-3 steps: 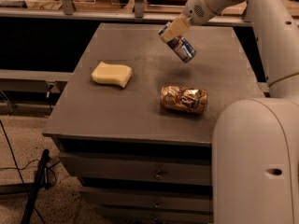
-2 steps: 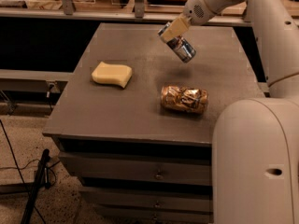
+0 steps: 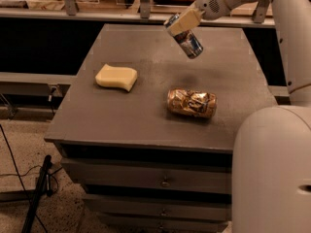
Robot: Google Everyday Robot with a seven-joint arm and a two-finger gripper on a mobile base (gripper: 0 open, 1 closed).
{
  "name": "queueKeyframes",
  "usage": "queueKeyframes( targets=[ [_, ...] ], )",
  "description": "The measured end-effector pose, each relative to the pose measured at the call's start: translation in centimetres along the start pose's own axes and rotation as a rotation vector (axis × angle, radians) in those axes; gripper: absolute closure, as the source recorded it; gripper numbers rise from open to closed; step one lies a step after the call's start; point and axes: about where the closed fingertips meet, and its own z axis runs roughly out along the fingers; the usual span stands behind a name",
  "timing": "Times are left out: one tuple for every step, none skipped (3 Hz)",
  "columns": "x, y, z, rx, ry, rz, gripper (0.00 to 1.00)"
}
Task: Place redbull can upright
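Redbull can [image 3: 189, 43] tilted, top end clamped in jaws of the gripper [image 3: 179, 24], up behind the dented gold can [image 3: 192, 103], label writing unreadable.

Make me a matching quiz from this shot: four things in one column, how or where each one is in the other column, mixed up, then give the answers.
1. redbull can
2. gold can
3. sponge
4. claw

A. lying on its side, dented, on the table
B. flat on the table's left part
C. tilted in the air over the table's far side
D. near the top of the view, closed on the redbull can's upper end

Pairs: 1-C, 2-A, 3-B, 4-D
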Motion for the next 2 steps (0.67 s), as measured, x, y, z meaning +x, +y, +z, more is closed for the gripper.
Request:
queueKeyframes(
  targets=[
    [-1.17, 0.67, -2.22, 0.001, -0.083, -0.013, 1.00],
    [-1.17, 0.67, -2.21, 0.001, -0.083, -0.013, 1.00]
  ],
)
